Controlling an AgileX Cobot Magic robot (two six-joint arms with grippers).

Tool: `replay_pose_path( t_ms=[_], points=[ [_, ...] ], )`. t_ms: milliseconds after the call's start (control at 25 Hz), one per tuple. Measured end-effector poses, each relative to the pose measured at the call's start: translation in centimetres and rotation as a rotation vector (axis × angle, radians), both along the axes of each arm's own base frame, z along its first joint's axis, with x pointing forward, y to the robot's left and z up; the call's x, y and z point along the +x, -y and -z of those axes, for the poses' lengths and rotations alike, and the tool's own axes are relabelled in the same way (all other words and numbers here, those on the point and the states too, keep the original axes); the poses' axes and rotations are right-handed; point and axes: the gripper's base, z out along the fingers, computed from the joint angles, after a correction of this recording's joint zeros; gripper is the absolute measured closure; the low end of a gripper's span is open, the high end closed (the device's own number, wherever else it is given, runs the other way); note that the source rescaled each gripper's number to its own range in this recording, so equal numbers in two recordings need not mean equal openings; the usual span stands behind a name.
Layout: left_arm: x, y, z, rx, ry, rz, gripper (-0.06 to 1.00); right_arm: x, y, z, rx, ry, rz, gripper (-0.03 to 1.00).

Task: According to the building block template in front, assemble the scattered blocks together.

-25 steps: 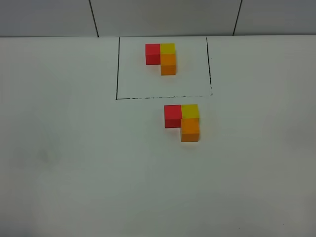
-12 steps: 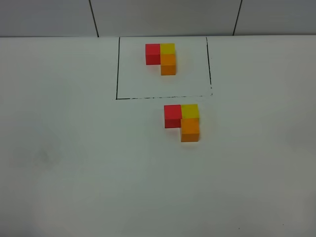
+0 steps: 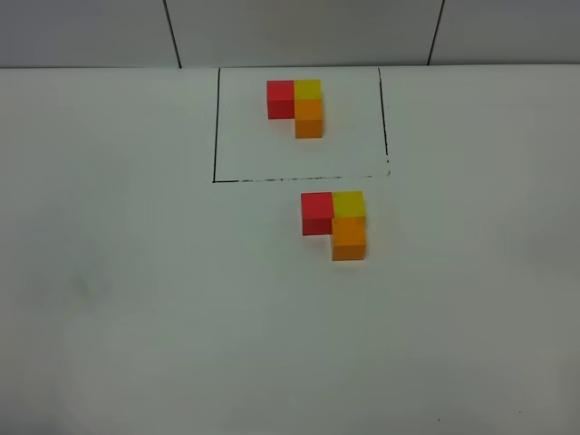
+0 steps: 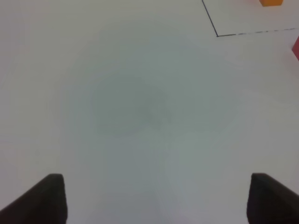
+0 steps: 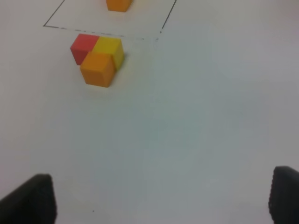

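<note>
Scattered blocks (image 3: 334, 220) form an L, orange leg pointing toward camera; both jaws released

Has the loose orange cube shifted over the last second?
No. The loose matte orange cube sits at the same offset below the dashed black outline on the white table.

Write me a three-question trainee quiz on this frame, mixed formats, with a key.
1. True or false: the three loose blocks lie inside the outlined square with the template.
2. Multiple choice: in the loose group, the orange block adjoins which block? A) red B) yellow C) none
3. Fill in: both arms' jaws stand ____ with nothing between them.

Key: 1 false, they sit just outside its near line. 2 B, the yellow block; the red block sits beside the yellow. 3 open.
</note>
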Motion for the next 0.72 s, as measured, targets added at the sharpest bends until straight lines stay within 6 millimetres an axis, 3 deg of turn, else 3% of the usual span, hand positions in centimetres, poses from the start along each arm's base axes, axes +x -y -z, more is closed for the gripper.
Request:
replay_pose_path(
  t_ms=[720],
  points=[
    [0.00, 0.00, 0.00, 0.000, 0.000, 0.000, 0.23, 0.00, 0.00, 0.00, 0.001, 0.000, 0.000, 0.16]
  ],
)
